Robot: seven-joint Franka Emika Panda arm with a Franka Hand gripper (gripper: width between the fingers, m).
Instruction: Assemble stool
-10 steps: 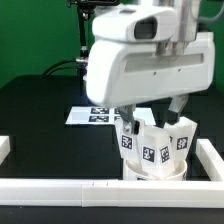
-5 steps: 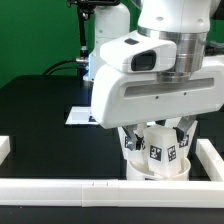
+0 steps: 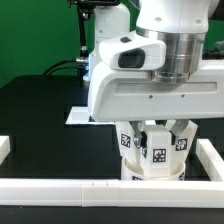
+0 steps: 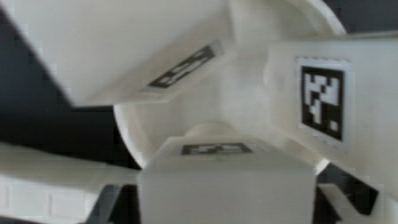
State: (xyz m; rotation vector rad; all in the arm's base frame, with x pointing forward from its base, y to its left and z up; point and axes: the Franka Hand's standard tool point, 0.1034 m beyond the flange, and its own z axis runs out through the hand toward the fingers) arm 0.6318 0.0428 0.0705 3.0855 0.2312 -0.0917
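Note:
The stool (image 3: 152,158) stands upside down at the front of the black table. Its round seat (image 3: 150,174) lies flat, and white tagged legs (image 3: 128,142) stick up from it. My gripper (image 3: 154,130) hangs right over the legs, and its dark fingers show below the big white hand in the exterior view. In the wrist view my gripper (image 4: 224,196) is shut on the top of one white leg (image 4: 221,180), which fills the gap between the dark fingers (image 4: 114,198). Two other tagged legs (image 4: 320,90) rise beyond it.
Long white rails run along the front (image 3: 90,188), the exterior view's right (image 3: 212,156) and its left (image 3: 5,148). The marker board (image 3: 78,115) lies behind the stool, partly hidden by the arm. A green wall stands at the back.
The hand has turned and come lower over the stool, and now covers more of the legs. The stool has shifted and turned a little.

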